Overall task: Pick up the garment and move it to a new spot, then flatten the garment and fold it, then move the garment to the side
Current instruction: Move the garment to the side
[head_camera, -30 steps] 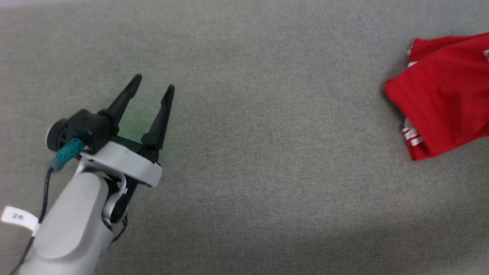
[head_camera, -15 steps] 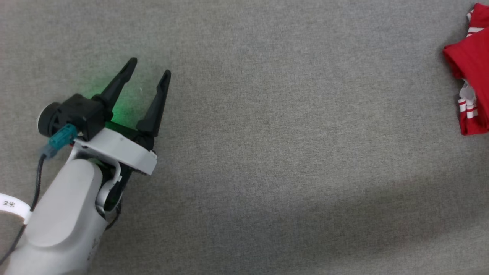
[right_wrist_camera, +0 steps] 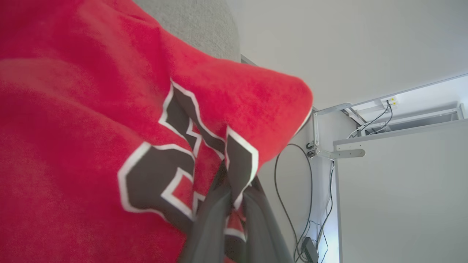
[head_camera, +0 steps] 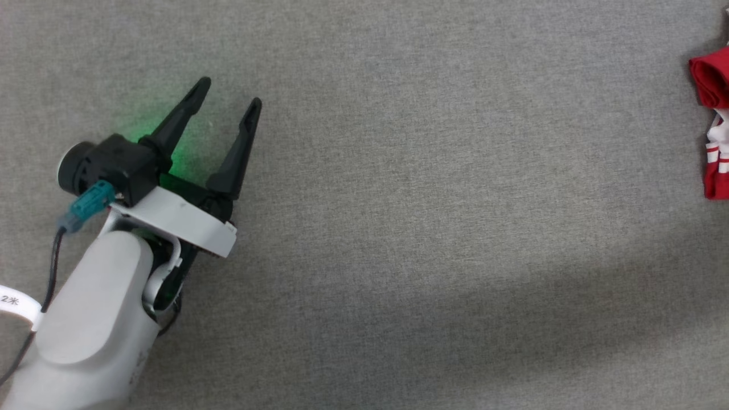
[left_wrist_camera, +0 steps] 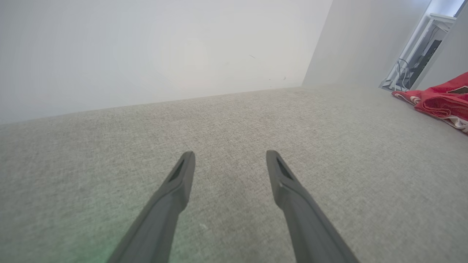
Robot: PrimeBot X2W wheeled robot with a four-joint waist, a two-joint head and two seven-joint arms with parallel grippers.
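**Right claw (right_wrist_camera: 236, 199) clamped on the garment (right_wrist_camera: 91, 109), left claw (head_camera: 230, 93) wide and empty**

My right claw is pinched together on the garment. Its two dark fingers bite a fold at the black, white-outlined print, in the lower middle of the right wrist view. I grip a bunched fold, I judge, because this is the carry to a new spot: one firm pinch will haul the cloth, and neatness can wait for the flattening.

In the head view the red cloth with its striped trim sits at the far right edge of the frame. From there I cannot say for sure whether it hangs clear or drags on the grey cloth surface (head_camera: 398, 199). The right edge of the left wrist view suggests part of it rests there.

My left claw stands at the left of the head view, fingers spread apart and holding nothing. It is low over bare surface and well apart from the garment, placed out of the way, I think, and ready for the spreading.

No bin or basket is in play; the garment meets the surface itself
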